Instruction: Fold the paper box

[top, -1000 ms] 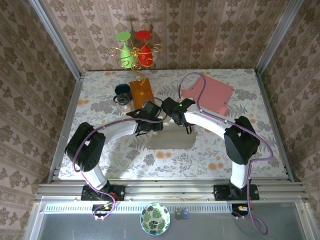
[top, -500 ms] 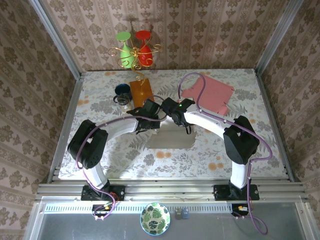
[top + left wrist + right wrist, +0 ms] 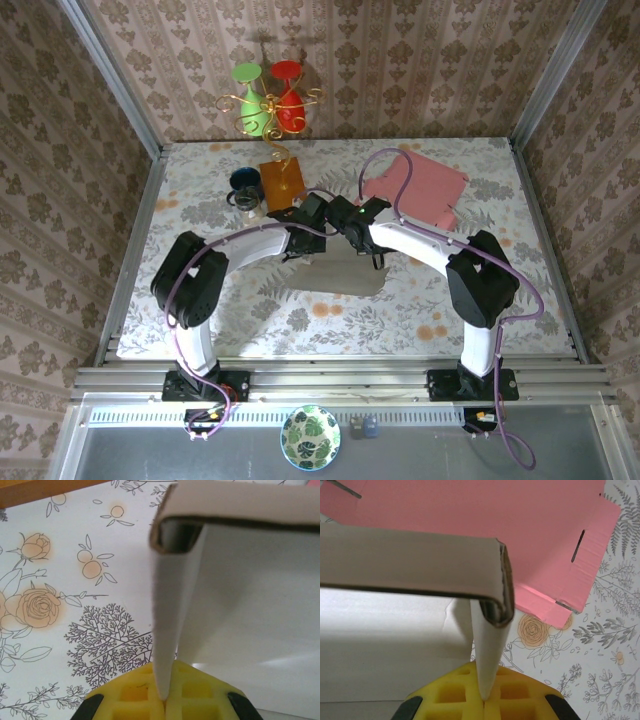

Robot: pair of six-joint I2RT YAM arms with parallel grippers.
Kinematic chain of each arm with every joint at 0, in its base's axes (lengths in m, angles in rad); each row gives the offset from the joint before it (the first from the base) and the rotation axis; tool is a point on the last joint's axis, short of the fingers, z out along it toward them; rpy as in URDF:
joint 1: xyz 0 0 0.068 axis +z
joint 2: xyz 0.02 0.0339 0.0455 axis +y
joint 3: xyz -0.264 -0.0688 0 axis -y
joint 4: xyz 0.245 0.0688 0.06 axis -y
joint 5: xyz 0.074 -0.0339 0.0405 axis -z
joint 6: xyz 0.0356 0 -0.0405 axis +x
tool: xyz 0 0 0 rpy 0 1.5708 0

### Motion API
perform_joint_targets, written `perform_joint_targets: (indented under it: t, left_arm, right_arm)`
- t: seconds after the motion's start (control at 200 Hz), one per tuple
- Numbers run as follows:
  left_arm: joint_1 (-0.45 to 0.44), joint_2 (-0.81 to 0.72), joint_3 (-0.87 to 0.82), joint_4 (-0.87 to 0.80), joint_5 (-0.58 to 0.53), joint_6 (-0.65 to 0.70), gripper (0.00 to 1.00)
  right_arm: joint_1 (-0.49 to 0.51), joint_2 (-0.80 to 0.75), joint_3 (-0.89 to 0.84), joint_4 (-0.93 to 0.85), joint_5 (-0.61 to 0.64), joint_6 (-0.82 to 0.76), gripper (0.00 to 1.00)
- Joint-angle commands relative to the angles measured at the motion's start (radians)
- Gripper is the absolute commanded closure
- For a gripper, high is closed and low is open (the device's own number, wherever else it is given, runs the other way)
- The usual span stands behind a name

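**Inspector:** Where is the paper box?

**Examiner:** The paper box [image 3: 335, 278] sits at the middle of the floral worktop [image 3: 220, 315], between the two arms. It is partly formed: white inside, brown at the cut edges, with a top panel folded over at each corner.

**Inspector:** Left gripper?

**Examiner:** The left gripper [image 3: 165, 700] is clenched on a thin upright white wall of the box. Its yellow pads [image 3: 135, 702] meet on the panel's lower edge, just beneath the folded corner.

**Inspector:** Right gripper?

**Examiner:** The right gripper [image 3: 484, 700] is in a like condition, grasping an upright white wall at the opposite corner, with the pads pressed together on it. In the overhead view both wrists converge over the far edge of the box.

**Inspector:** Surroundings?

**Examiner:** A flat pink cardboard blank [image 3: 470, 520] lies beyond the box to the right. An orange board [image 3: 283, 182] lies at far centre with a dark blue cup [image 3: 243, 180] just beside it. A leaf-patterned bowl [image 3: 310, 437] rests off the worktop, at the near edge.
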Motion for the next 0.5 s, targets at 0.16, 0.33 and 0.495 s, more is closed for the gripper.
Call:
perform_joint_targets:
  t: [0.16, 0.33, 0.495]
  left_arm:
    - [-0.07, -0.035, -0.014, -0.025, -0.073, -0.017, 0.79]
    - [-0.072, -0.117, -0.02, 0.048, 0.025, 0.049, 0.53]
    - [-0.071, -0.215, -0.1, 0.113, 0.071, 0.067, 0.4]
  right_arm:
    - [-0.011, 0.038, -0.011, -0.009, 0.043, 0.027, 1.0]
    - [-0.035, 0.054, -0.013, -0.02, -0.001, 0.053, 1.0]
    - [-0.046, 0.066, -0.014, -0.033, -0.042, 0.088, 1.0]
